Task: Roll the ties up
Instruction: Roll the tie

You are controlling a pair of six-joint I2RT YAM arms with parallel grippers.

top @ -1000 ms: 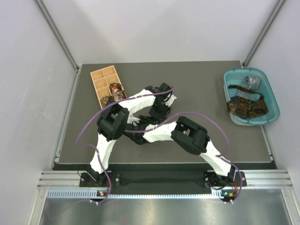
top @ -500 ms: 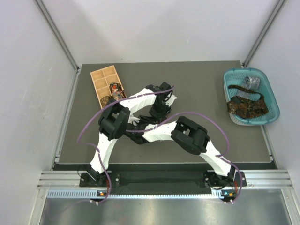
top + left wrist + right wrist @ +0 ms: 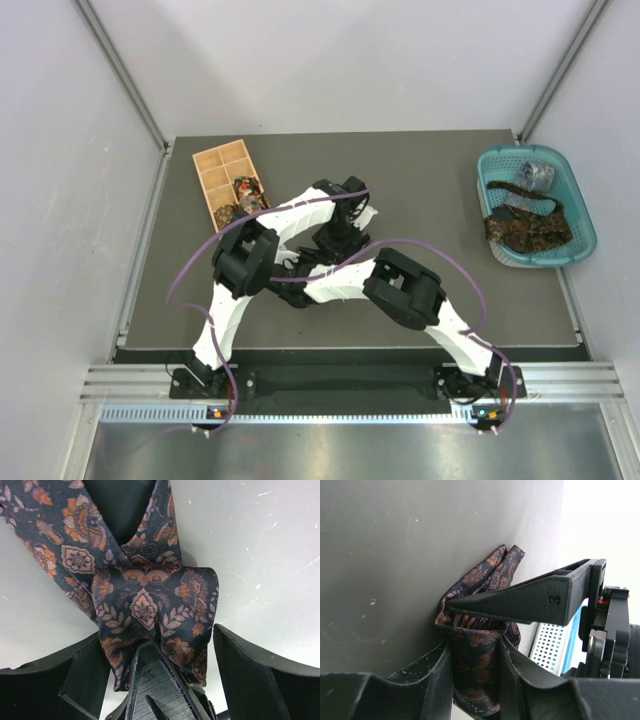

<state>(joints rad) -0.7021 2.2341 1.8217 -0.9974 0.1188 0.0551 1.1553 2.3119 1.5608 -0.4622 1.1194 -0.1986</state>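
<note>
Left gripper sprung wide, tie bunched between fingers; right gripper pinches tie.

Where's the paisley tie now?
Paisley tie: on the table, left of centre, pinched in the right gripper, between the open fingers of the left gripper; arms hide it from above.

Dark table bears wooden box, basket, tie.
</note>
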